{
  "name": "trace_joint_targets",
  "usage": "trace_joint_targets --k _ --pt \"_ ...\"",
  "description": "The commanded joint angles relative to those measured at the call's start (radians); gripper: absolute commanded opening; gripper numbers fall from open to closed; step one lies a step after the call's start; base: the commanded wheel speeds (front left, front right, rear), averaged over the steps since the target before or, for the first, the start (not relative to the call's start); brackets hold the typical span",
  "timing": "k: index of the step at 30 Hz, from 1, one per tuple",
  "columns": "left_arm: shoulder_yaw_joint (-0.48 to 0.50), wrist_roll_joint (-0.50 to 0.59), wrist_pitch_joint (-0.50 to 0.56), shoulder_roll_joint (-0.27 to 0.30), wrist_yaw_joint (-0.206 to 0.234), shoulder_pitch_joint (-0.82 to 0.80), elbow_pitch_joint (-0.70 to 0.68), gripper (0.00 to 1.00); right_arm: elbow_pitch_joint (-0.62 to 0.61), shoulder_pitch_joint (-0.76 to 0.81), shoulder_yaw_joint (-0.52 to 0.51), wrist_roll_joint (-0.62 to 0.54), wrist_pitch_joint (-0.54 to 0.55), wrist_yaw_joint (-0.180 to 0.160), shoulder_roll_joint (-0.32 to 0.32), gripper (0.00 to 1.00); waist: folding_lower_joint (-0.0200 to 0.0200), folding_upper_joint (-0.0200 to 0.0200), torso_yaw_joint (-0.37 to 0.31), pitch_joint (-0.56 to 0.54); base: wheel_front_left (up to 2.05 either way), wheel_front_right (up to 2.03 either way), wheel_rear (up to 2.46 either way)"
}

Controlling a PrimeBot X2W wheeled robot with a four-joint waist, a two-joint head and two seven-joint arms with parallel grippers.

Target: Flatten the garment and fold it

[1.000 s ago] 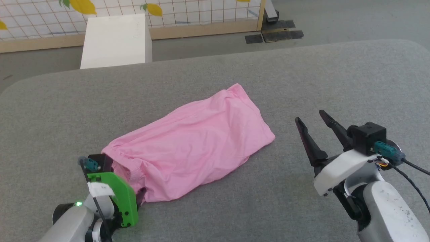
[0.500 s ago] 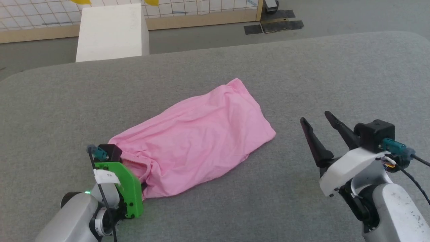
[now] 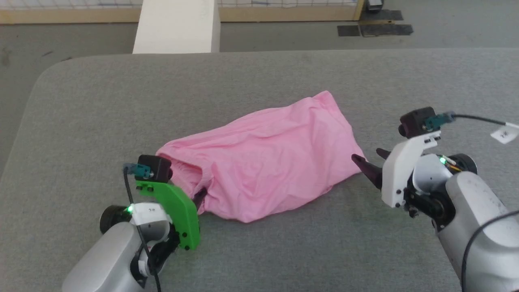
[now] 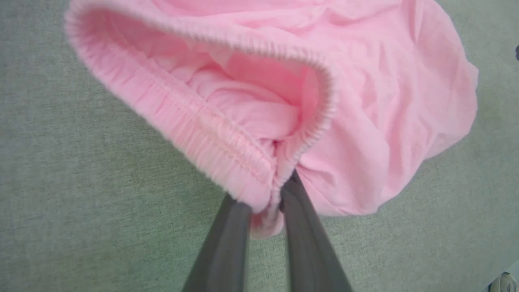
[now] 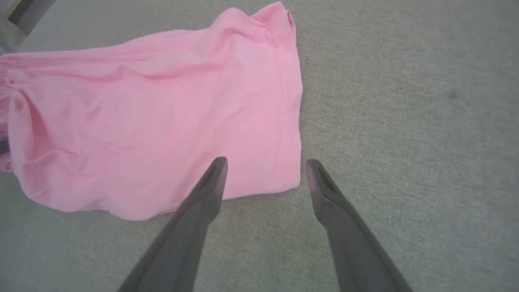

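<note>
Left wrist view: the left gripper (image 4: 265,200) is seen clamped on the garment (image 4: 377,113) at its gathered edge, a grip hidden in the head view. The right gripper (image 5: 263,166) is held spread, the garment's corner seen between its tips.

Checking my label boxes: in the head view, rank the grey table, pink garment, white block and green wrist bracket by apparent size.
1. grey table
2. garment
3. white block, cut off at the top edge
4. green bracket, nearer the camera; these two are unsure
</note>
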Motion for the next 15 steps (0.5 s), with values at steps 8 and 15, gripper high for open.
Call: trace_joint_targets --k 8,15 --pt "-0.019 0.022 -0.015 -0.025 -0.013 -0.058 -0.033 0.00 0.211 -0.155 0.072 0.029 0.055 -0.002 0.020 1.00 0.0000 0.0070 0.069 0.078 0.00 0.00 0.00" --pt "-0.028 0.022 -0.024 -0.035 -0.023 -0.063 -0.018 0.00 0.356 -0.177 0.164 0.088 0.109 -0.002 0.052 1.00 0.0000 0.0070 0.077 0.094 0.00 0.00 0.00"
